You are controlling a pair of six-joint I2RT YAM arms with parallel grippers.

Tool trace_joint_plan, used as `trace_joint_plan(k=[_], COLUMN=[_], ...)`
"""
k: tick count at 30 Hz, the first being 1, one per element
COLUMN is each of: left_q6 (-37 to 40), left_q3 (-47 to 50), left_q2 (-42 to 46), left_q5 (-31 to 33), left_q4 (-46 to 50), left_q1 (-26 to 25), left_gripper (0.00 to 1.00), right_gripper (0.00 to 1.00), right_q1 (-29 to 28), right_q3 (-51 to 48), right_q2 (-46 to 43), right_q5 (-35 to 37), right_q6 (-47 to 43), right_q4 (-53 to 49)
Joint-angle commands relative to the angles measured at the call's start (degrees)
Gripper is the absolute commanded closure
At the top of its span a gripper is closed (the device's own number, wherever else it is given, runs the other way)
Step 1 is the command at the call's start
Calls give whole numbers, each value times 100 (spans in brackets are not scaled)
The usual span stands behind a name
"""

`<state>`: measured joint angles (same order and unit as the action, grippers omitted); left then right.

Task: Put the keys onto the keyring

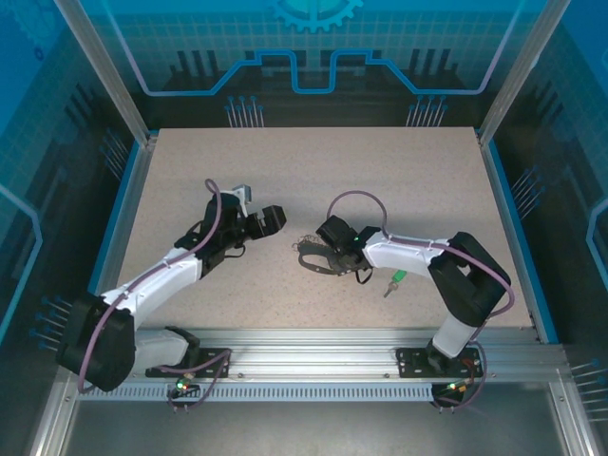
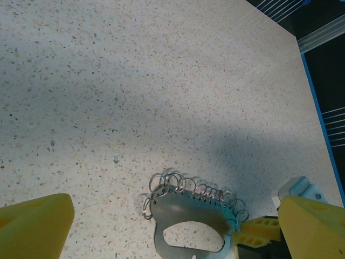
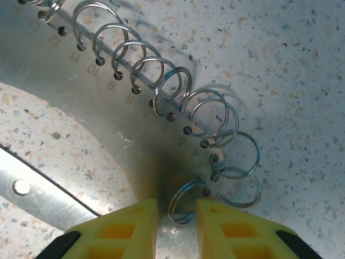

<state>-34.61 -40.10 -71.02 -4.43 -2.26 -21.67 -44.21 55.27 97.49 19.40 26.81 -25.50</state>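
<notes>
Two grippers meet at mid-surface seen from above: left gripper spread wide, right gripper at the keyring, green key lying beside the right arm. Left wrist: yellow fingers far apart, keyring flat between them. Right wrist: fingers nearly together around one silvery ring; whether they pinch it, I cannot tell
</notes>
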Motion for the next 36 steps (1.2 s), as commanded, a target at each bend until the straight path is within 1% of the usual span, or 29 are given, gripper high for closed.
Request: trace_joint_plan(k=[1, 11, 17, 23, 27, 30, 32, 35, 36], left_q6=[-37, -11, -2, -5, -1, 7, 7, 14, 16], left_q3=[-198, -268, -287, -305, -315, -323, -324, -363, -374], left_q2=[-102, -217, -288, -315, -324, -324, -333, -349, -351], left_q5=[-139, -175, -190, -199, -207, -209, -208, -217, -219], left_q4=[-117, -217, -262, -288, -301, -315, -310, -310, -312], left_q1=[-56, -57, -57, -65, -65, -65, -65, -70, -74], left_gripper=[1, 1, 1, 1, 1, 1, 1, 1, 1], right_gripper=[74, 79, 85, 93, 96, 96, 93, 81, 80], right_q1=[-76, 42, 104, 129, 156, 181, 208, 240, 245], right_q3=[176, 153, 94, 81, 63, 43, 29, -3, -16], right_q2=[136, 219, 135, 75, 34, 27, 25, 18, 22], right_q5=[160, 259, 257, 249, 246, 264, 275, 301, 310], right_q6=[34, 22, 0, -26, -35, -52, -62, -57, -60], right_q4=[9, 62, 97, 104, 98, 91, 95, 89, 96])
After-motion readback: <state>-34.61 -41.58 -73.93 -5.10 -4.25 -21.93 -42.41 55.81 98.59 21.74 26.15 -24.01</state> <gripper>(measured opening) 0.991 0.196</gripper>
